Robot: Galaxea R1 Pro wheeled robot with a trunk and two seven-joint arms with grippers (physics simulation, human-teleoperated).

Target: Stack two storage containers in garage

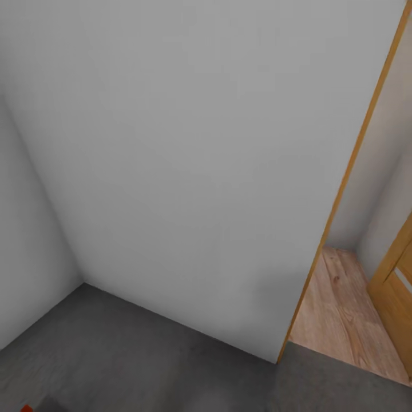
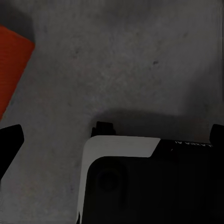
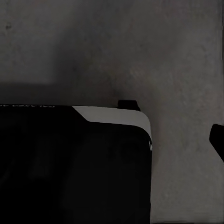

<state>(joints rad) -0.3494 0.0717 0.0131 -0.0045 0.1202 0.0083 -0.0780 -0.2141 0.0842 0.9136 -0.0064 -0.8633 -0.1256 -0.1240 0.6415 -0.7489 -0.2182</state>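
Orange-red plastic of one storage container (image 2: 11, 65) was seen on the grey concrete floor (image 2: 116, 60) in the left wrist view, off to one side of the left claw (image 2: 112, 135) and apart from its dark fingertips (image 2: 11, 140). That claw was spread wide and held nothing. Of the right claw only one fingertip (image 3: 217, 140) was caught, so its spread could not be told. A sliver of container (image 1: 26, 408) was visible at the head view's lower edge. The container could be knocked by the robot's base (image 2: 154, 182) if turned carelessly.
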